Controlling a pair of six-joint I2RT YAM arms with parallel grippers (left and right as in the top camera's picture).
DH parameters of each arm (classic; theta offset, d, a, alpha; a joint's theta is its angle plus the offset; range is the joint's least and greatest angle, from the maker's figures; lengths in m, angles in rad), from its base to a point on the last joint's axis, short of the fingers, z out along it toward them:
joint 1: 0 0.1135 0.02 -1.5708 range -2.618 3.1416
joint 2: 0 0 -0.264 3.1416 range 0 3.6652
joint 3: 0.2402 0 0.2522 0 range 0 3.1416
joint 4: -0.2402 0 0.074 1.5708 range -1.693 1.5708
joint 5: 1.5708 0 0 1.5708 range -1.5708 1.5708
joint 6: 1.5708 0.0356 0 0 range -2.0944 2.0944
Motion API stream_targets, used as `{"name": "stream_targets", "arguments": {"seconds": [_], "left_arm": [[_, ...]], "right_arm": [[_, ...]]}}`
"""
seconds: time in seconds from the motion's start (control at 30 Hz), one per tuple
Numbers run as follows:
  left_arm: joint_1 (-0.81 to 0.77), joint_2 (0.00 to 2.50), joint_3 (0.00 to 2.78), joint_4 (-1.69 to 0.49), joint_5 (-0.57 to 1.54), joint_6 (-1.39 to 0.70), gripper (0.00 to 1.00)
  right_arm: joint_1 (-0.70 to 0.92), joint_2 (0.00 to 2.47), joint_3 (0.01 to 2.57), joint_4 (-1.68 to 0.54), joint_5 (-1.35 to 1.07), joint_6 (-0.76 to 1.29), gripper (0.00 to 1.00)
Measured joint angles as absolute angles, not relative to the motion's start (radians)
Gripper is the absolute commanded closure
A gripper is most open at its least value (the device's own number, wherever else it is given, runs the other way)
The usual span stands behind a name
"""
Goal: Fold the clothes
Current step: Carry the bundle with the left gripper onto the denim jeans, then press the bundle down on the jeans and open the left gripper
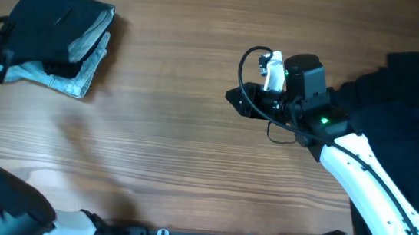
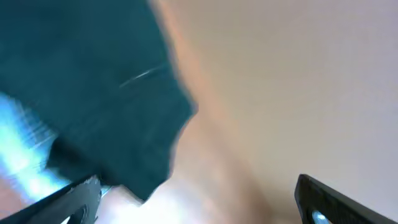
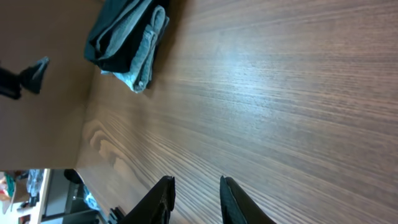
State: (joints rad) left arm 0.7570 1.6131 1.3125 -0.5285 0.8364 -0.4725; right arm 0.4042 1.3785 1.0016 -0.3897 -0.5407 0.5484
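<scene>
Wooden table [image 1: 190, 154] beneath right jaws, slightly parted, empty.

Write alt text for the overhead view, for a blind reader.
A folded stack of clothes, dark over light blue, lies at the top left of a wooden table. The right gripper is near the middle, holding nothing, and a pile of dark clothes lies at the right edge.

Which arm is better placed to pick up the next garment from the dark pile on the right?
Right. The right gripper is open and empty, its arm next to the dark pile; the left gripper is across the table at the folded stack.
</scene>
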Motion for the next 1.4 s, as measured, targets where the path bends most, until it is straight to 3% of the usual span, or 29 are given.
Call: {"name": "stream_targets", "arguments": {"seconds": [0.1,0.13,0.27,0.5,0.8,1.03,1.2,1.4], "left_arm": [[0.645,1.634,1.315,-0.664,0.562,-0.385,0.94],[0.632,1.663,1.315,-0.685,0.513,-0.363,0.96],[0.649,1.750,1.312,-0.755,0.414,-0.296,0.96],[0.664,1.930,1.272,-0.494,0.396,-0.150,0.96],[0.620,1.973,1.265,-0.521,0.854,-0.090,0.96],[0.693,1.752,1.263,-0.556,0.676,-0.090,0.96],[0.580,1.750,1.261,-0.444,0.646,-0.094,0.96],[0.505,1.874,1.262,-0.453,0.162,-0.252,0.96]], "right_arm": [[0.404,1.378,1.002,-0.405,-0.537,0.548,0.70],[0.404,1.378,1.002,-0.412,-0.534,0.549,0.70],[0.404,1.378,1.001,-0.420,-0.514,0.548,0.69],[0.404,1.378,1.001,-0.429,-0.471,0.545,0.68],[0.404,1.378,1.001,-0.434,-0.466,0.536,0.68],[0.404,1.378,1.002,-0.449,-0.453,0.517,0.67],[0.404,1.378,1.002,-0.450,-0.435,0.517,0.67],[0.404,1.378,1.001,-0.472,-0.425,0.514,0.67]]}}
